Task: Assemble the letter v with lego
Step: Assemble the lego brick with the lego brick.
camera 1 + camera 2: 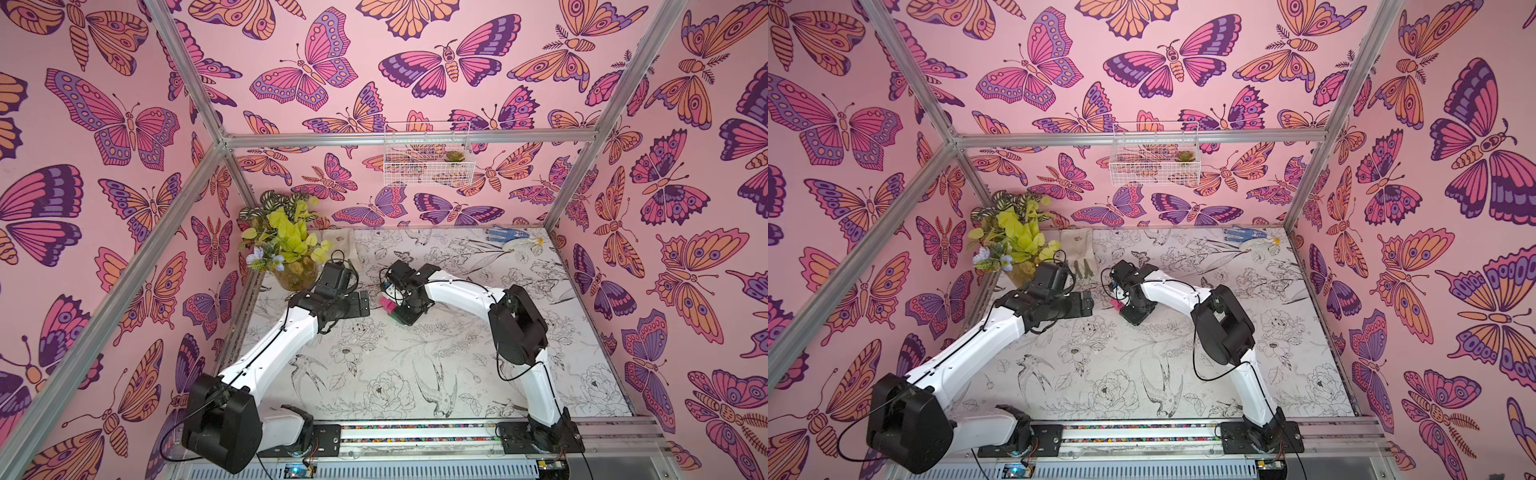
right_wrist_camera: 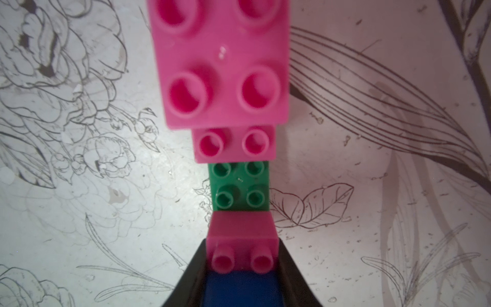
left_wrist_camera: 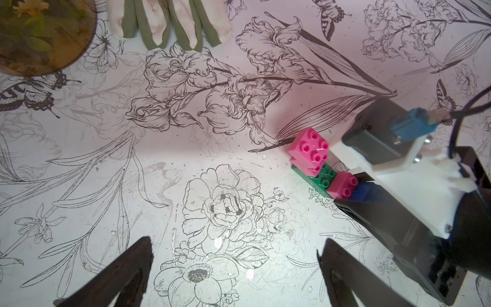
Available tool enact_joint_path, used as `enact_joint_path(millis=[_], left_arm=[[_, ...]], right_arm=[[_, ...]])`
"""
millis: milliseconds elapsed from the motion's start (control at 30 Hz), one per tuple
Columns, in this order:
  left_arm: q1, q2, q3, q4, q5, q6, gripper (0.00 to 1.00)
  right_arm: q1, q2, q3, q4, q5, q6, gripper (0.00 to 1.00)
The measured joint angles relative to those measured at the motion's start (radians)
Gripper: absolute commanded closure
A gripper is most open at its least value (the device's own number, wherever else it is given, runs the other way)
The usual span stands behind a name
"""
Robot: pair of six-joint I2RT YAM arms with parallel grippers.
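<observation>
My left gripper [image 3: 233,268] hangs over the bare table [image 3: 79,186] with its fingers wide apart and holds nothing. My right gripper [image 2: 242,265] is closed on the blue brick [image 2: 239,291], which sits at the outer end of a pink brick [image 2: 243,236]. Whether it is pressed fully down I cannot tell. This pink brick stands on one end of the green brick [image 2: 240,188], and two stepped pink bricks [image 2: 233,143] rise from the other end. So the letter v [image 3: 316,170] stands on the table between my grippers. Farther away lie a glove [image 3: 170,24] and a plant pot [image 3: 39,34].
</observation>
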Motion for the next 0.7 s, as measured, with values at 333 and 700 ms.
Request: enact_joint_path(millis=[333,700], left_arm=[[0.001,0.0,0.0,-0.002,-0.001,0.0,0.0],[0.001,0.0,0.013,-0.009,-0.003,0.0,0.0]], right_arm=[[-0.001,-0.001,-0.002,-0.008,-0.031,0.031,0.71],[0.005,-0.004,-0.016,-0.021,-0.001,0.07,0.71]])
